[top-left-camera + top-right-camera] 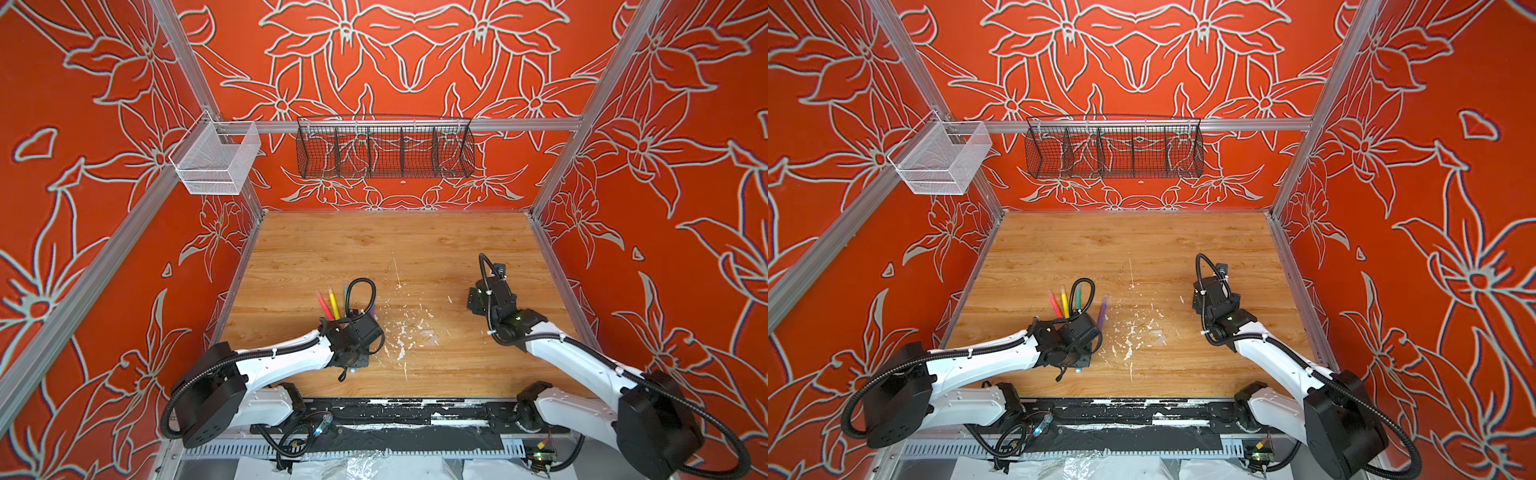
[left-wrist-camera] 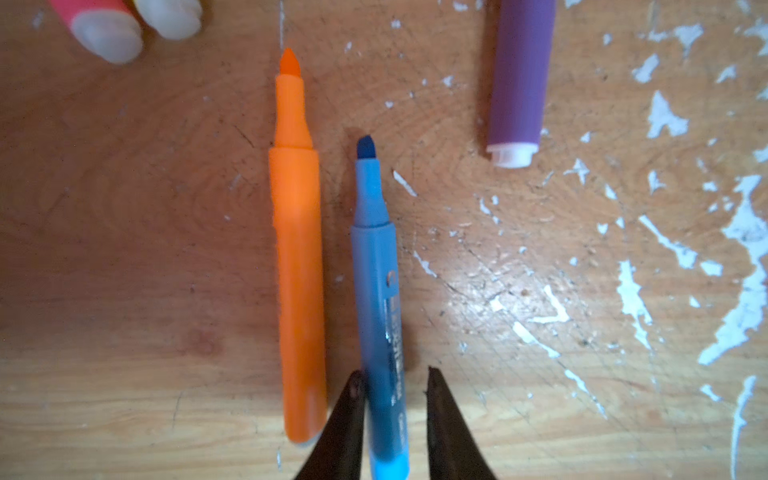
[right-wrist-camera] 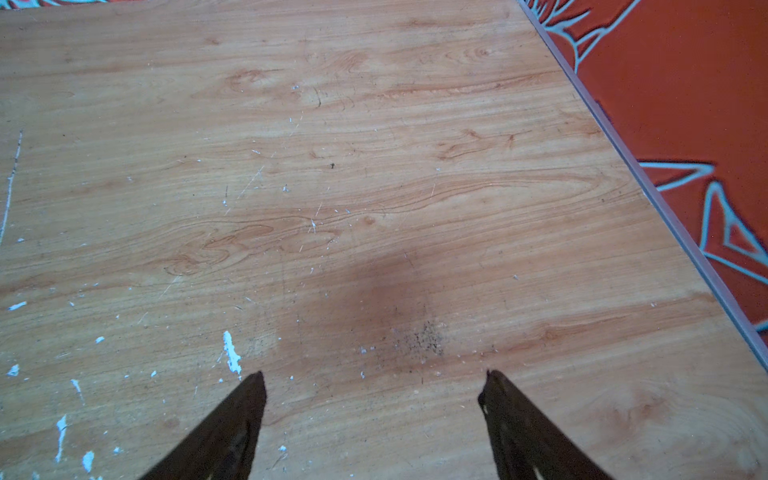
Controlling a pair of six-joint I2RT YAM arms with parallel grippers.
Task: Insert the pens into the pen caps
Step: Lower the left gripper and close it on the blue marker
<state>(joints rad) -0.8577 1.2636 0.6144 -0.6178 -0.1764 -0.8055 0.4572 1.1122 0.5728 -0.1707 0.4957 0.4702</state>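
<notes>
Left gripper [image 2: 393, 374]: jaws set narrow astride blue pen [image 2: 376, 266], one finger [image 2: 353, 399] touching barrel, slim gap at other; not yet clamped. Felt tip pointing ahead of jaws. Orange pen [image 2: 297, 249] just outside touching finger, parallel, apart from blue. Purple pen [image 2: 519, 75] ahead, beyond opposite finger. Right gripper [image 3: 374, 380]: jaws spread wide, released, above wooden table [image 3: 374, 166].

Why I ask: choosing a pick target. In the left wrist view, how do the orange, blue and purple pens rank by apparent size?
1. orange pen, wholly in view.
2. blue pen, cut by the frame, so unsure.
3. purple pen, only one end showing.
</notes>
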